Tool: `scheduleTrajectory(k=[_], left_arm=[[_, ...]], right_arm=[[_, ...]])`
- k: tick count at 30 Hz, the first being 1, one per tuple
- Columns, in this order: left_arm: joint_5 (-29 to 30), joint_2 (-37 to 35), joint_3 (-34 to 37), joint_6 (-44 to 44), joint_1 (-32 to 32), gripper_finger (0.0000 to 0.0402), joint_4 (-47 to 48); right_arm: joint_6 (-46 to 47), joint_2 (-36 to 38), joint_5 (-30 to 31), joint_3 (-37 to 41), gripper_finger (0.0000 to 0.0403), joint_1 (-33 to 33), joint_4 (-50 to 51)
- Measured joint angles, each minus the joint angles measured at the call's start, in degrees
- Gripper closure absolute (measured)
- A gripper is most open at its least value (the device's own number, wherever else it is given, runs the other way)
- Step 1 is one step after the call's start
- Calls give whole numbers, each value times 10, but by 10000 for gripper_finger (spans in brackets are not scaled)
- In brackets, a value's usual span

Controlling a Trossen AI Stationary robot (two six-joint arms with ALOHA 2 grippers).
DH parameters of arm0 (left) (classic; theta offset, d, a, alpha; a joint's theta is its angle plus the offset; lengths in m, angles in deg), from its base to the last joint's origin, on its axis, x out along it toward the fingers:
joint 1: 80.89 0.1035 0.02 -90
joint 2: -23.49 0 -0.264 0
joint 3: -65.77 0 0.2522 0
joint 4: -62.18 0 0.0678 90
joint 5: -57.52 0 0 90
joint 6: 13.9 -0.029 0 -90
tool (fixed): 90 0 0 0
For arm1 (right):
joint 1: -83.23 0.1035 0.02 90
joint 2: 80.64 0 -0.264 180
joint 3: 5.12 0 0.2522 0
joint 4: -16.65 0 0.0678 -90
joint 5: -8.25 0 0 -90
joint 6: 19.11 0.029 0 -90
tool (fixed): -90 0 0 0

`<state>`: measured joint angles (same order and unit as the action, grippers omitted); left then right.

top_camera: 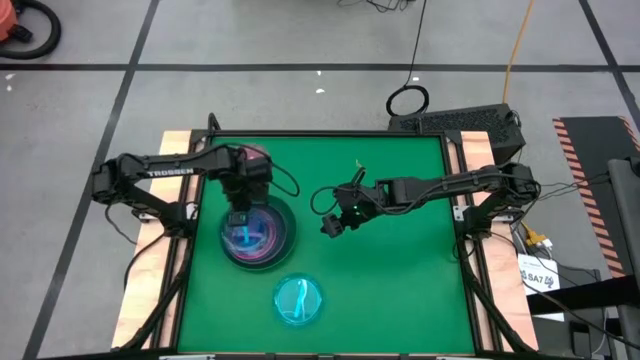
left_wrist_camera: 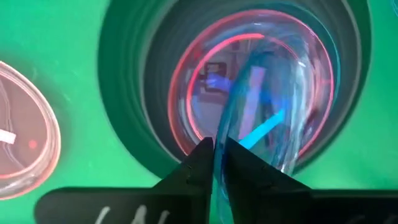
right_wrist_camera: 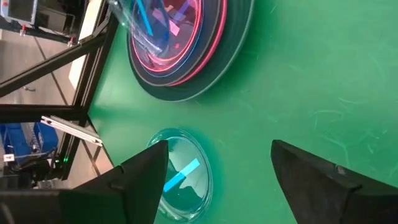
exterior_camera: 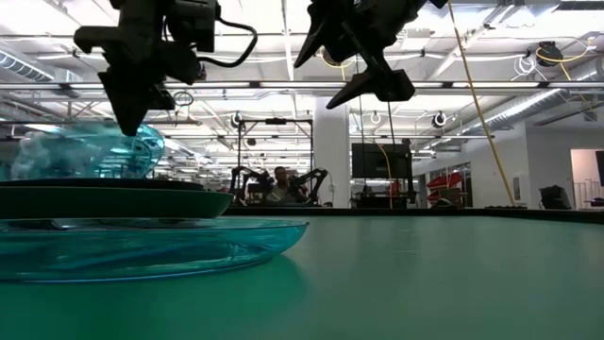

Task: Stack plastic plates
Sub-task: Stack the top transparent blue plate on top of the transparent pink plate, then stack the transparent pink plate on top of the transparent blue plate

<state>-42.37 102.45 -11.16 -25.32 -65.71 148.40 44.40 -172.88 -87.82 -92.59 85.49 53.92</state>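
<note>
A stack of plates (top_camera: 272, 243) sits on the green table left of centre: dark grey plates (left_wrist_camera: 124, 93) at the bottom, translucent pink ones (left_wrist_camera: 193, 81) inside them. My left gripper (top_camera: 240, 217) hangs over the stack, shut on a tilted translucent cyan plate (left_wrist_camera: 280, 93). Another cyan plate (top_camera: 299, 300) lies flat near the table's near edge. A translucent pink plate (left_wrist_camera: 22, 134) lies flat beyond the stack, partly under the left arm (top_camera: 258, 156). My right gripper (top_camera: 332, 226) is open to the right of the stack and touches nothing (right_wrist_camera: 219, 144). My left gripper pinches the cyan plate's rim (left_wrist_camera: 227, 140) between its two fingers (left_wrist_camera: 196, 162), coming from above and pointing down. The plate stands tilted over the stack (exterior_camera: 85, 151). Its lower part seems to rest in the plates beneath.
Bare green table lies right of the stack and around the right gripper. The loose cyan plate (right_wrist_camera: 180, 177) lies between the stack and the near edge. Wooden boards and black frame rails (top_camera: 460, 180) border the table.
</note>
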Motion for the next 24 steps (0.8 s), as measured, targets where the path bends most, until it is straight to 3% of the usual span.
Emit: scheduleTrajectory(k=[9,14,24], left_arm=[[11,0,3,0,20,269,-47],[105,0,3,33,41,217,-80],[111,35,2,79,224,215,-139]], right_arm=[[17,0,0,0,124,0,0],[23,0,0,0,124,2,0],[54,0,0,0,124,22,2]])
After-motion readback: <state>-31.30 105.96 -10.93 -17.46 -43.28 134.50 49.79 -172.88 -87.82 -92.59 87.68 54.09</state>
